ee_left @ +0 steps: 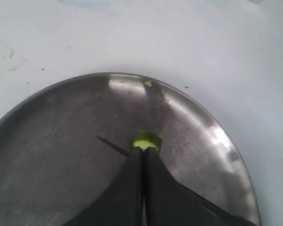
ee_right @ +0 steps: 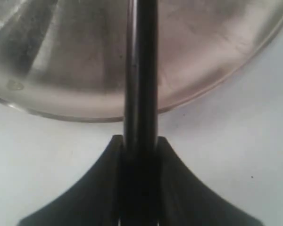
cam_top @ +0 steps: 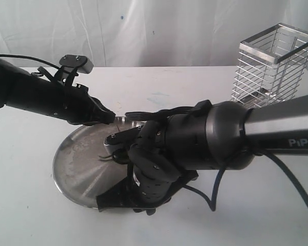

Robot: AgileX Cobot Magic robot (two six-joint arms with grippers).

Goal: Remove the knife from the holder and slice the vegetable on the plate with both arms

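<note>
The steel plate lies at the table's front, left of centre. My left gripper hangs over the plate, its fingers pressed together. A round-cut green vegetable piece shows just past their tips; whether they touch it is unclear. A thin dark point lies beside that piece, and a green scrap sits near the rim. At the near rim of the plate, my right gripper is shut on the black knife, which reaches out over the plate. The right arm hides most of this in the exterior view.
The chrome wire holder stands at the back right of the white table, with a dark object visible in its bottom. A white curtain closes off the back. The right arm's cable loops over the table beside the plate.
</note>
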